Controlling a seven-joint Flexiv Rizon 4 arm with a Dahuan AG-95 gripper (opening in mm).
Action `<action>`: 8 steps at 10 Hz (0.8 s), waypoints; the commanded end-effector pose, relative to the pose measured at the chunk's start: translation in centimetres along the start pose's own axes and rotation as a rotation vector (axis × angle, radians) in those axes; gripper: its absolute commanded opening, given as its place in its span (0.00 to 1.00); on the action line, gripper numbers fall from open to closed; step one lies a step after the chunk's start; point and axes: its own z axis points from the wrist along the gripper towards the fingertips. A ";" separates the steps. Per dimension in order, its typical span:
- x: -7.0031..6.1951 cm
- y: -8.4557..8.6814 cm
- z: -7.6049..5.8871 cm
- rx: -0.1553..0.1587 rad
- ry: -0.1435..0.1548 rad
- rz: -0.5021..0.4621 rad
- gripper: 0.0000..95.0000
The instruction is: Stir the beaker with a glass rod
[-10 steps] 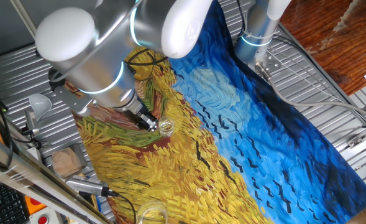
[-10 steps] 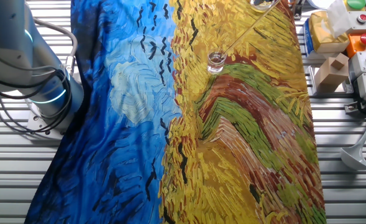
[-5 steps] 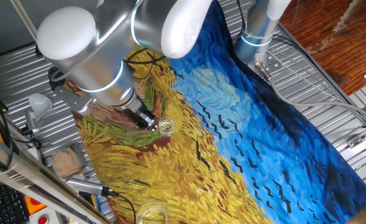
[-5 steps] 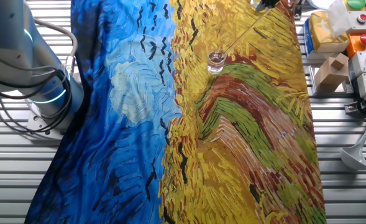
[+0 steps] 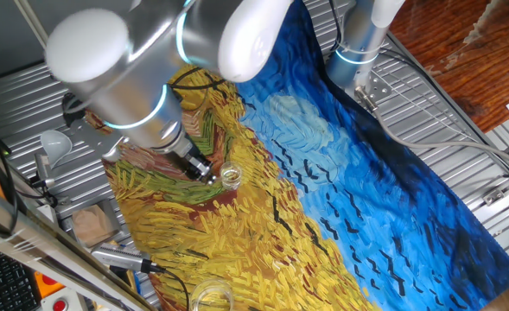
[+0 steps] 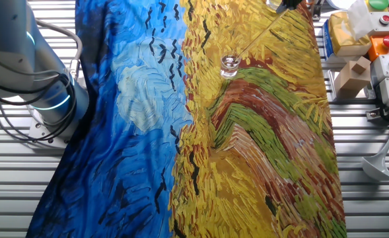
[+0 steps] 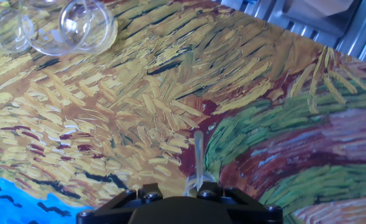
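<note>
The pincer (image 5: 209,172) hovers well above the painted cloth (image 5: 340,181) on the bench (image 5: 29,104), its tip just at 9 o'clock of the beaker (image 5: 230,176). It is closed on the glass rod (image 6: 257,34), which in the other fixed view runs as a thin slanted line from the pincer (image 6: 281,6) at the top edge down toward 8 o'clock to the beaker (image 6: 230,64). In the hand view the rod (image 7: 198,158) points away from the black pincer body (image 7: 181,208) at the bottom edge, and the beaker's rim (image 7: 199,184) shows faintly right at the pincer; whether the rod tip is inside the glass is hard to tell there.

The beaker stands upright on the yellow-brown part of the cloth, near where the green and brown swirls start. Toward 3 o'clock in the one fixed view the blue half of the cloth lies flat with open room. The arm's big joint (image 5: 120,65) hangs above the pincer toward 10 o'clock.

A wider clear glass vessel (image 5: 209,296) stands at the bottom edge, at 6 o'clock of the beaker and well apart. In the hand view clear glassware (image 7: 86,25) lies at the top left. A white ladle (image 5: 55,143) sits on the slatted bench beyond the cloth's edge, with a brown lump (image 5: 92,225) below it.
</note>
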 end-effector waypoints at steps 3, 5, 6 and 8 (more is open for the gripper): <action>-0.6 0.1 0.4 0.002 0.001 0.006 0.40; -0.9 0.1 0.2 0.002 0.008 0.003 0.40; -0.9 0.1 0.1 0.002 0.009 0.003 0.40; -1.3 0.1 -0.1 0.002 0.017 0.006 0.40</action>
